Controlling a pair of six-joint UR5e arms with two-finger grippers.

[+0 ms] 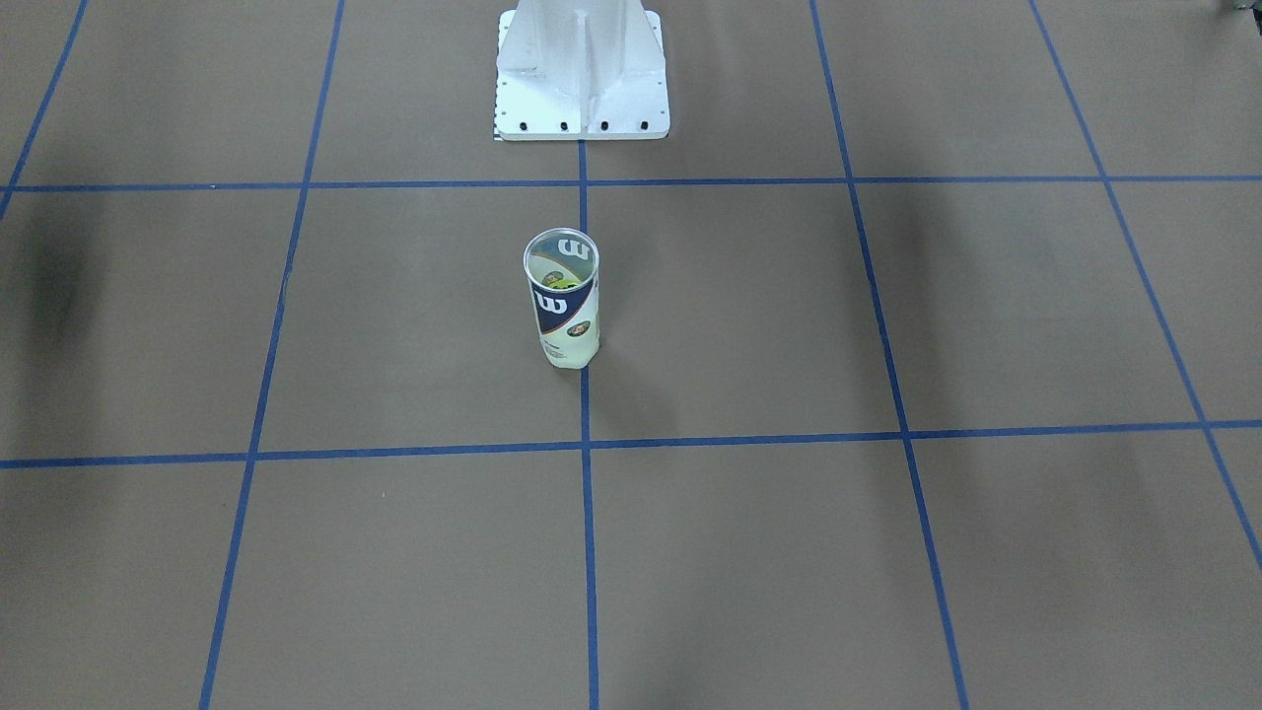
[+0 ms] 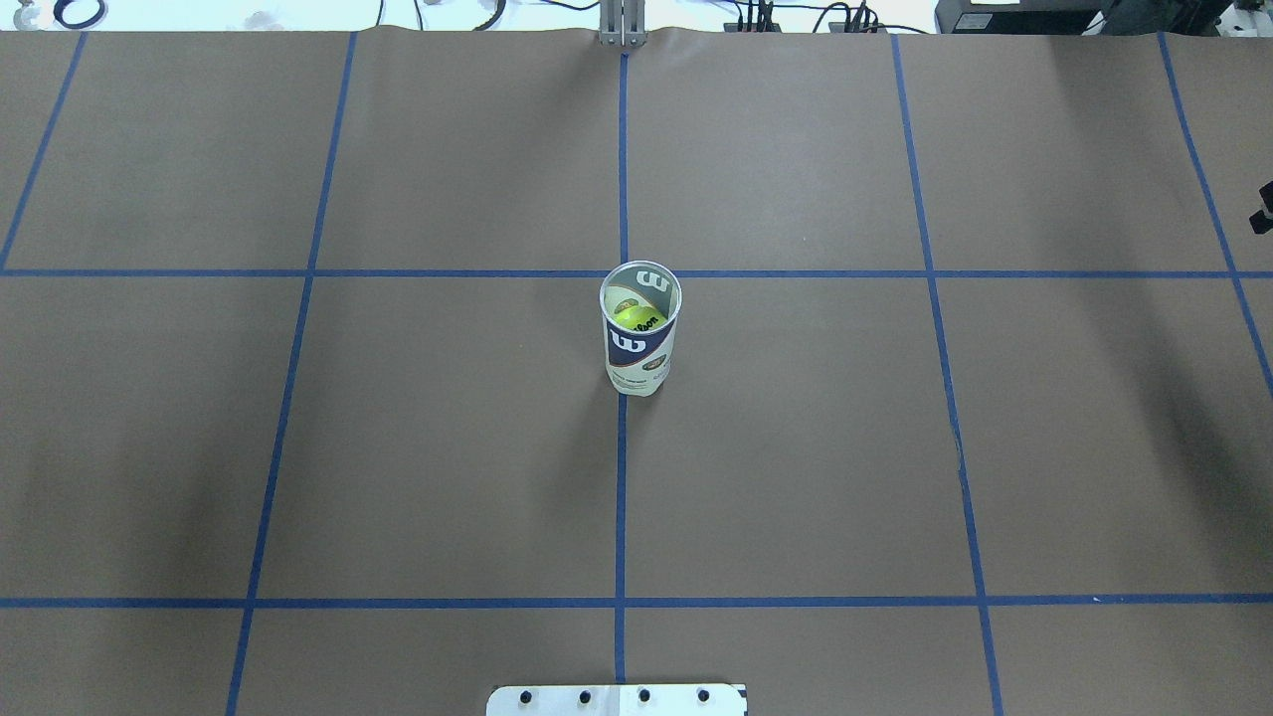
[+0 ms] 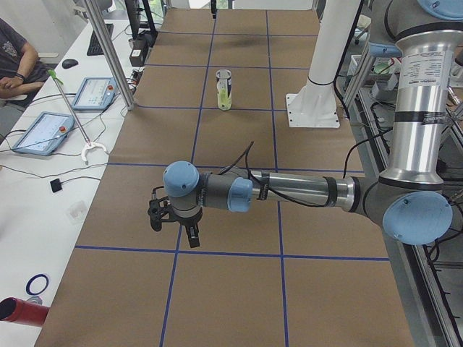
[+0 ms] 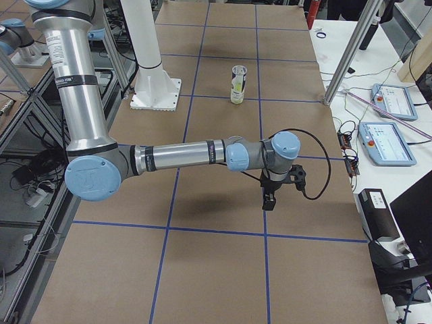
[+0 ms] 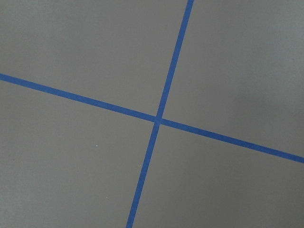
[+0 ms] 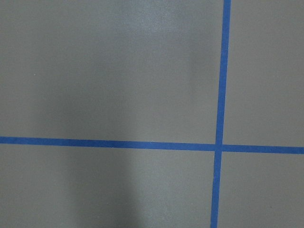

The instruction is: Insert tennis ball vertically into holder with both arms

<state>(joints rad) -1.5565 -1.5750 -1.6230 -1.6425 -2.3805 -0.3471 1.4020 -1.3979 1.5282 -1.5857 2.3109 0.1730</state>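
The holder (image 2: 640,343) is a clear can with a navy-and-white "W" label. It stands upright and open-topped on the middle tape line of the table, also seen from the front (image 1: 562,306). A yellow-green tennis ball (image 2: 639,316) sits inside it, below the rim. My left gripper (image 3: 173,231) hangs over the table's left end, far from the holder, and only the left side view shows it. My right gripper (image 4: 268,202) hangs over the right end, seen best in the right side view. I cannot tell whether either is open or shut. Both wrist views hold only brown paper and blue tape.
The white robot pedestal (image 1: 582,79) stands behind the holder. Blue tape (image 2: 621,477) divides the brown table cover into squares. Tablets (image 3: 42,132) and cables lie on a white side bench where a person (image 3: 18,61) sits.
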